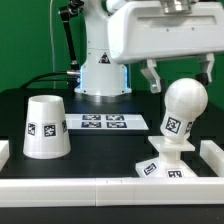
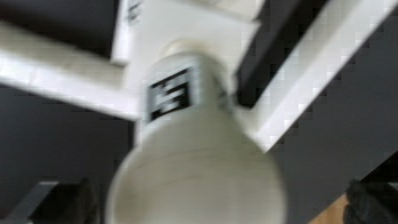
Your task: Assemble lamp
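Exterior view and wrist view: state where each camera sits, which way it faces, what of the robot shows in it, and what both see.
Exterior view: off the arm, across the table from the robot's pedestal and facing it; shows the arm and the gripper, open over the bulb; the shade stands at the exterior view's left.
Wrist view: on the wrist, facing along the bulb, very close and blurred; the fingertips show at the bottom corners.
Shared: the bulb and its tag.

No words or numbers can be read. Only square tags (image 1: 172, 125), maybe just patterns, sit on the bulb (image 1: 186, 98), the base (image 1: 163, 166) under it and the shade (image 1: 46, 110).
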Controlling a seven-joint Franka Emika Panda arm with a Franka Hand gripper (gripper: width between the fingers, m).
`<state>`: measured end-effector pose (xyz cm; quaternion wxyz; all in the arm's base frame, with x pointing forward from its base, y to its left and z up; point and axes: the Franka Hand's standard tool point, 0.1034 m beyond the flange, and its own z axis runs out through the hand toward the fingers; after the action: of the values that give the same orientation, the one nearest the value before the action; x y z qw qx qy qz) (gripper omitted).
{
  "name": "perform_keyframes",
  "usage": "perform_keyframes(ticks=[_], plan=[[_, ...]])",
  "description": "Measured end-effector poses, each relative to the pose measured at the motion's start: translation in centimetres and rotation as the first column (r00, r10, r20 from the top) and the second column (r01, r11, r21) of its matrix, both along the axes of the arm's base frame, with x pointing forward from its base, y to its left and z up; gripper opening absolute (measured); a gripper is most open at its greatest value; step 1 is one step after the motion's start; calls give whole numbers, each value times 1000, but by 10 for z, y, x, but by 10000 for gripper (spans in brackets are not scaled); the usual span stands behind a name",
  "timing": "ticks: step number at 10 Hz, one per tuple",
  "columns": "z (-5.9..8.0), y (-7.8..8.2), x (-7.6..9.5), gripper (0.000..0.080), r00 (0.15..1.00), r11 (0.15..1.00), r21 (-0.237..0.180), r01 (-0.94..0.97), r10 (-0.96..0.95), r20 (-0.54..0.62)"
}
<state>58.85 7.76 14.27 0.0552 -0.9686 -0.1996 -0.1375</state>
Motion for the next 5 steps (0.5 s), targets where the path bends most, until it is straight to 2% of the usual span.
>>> perform_keyframes(ticks=[3,5], plan=[[-5,-3,-2,699,984,999,-12,-52,49,-169],[-3,-5,-3,699,958,996,-27,-84,74,-279]])
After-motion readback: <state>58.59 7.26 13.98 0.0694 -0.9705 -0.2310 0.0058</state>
